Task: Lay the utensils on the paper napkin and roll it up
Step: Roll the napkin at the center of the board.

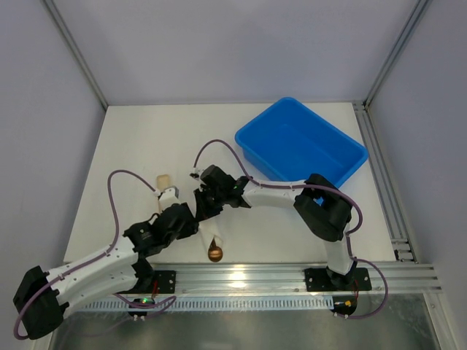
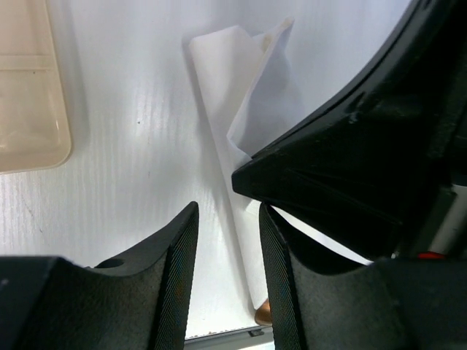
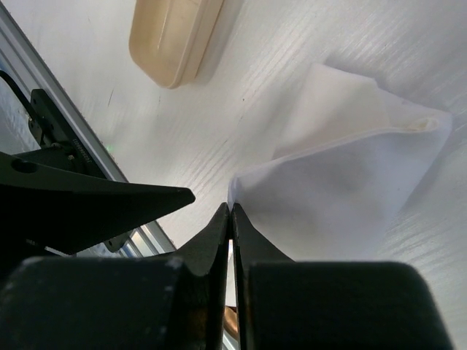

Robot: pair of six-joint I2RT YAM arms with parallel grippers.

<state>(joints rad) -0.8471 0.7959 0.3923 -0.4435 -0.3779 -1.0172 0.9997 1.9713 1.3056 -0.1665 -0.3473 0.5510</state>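
- Left gripper (image 2: 228,215) is hovering narrowly open over the rolled paper napkin (image 2: 233,102), left wrist view; the spoon (image 2: 263,314) is barely peeking out, cut off.
- Right gripper (image 3: 230,213) is pinching the napkin's edge, right wrist view.
- Overhead, both arms are hiding most of the roll.

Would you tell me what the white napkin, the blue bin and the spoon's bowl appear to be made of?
The paper napkin looks like thin matte paper: it creases and folds softly. The blue bin seems to be moulded plastic, smooth with a slight sheen. The spoon bowl looks like polished bronze-toned metal, judging by its glint, though it is small in view.
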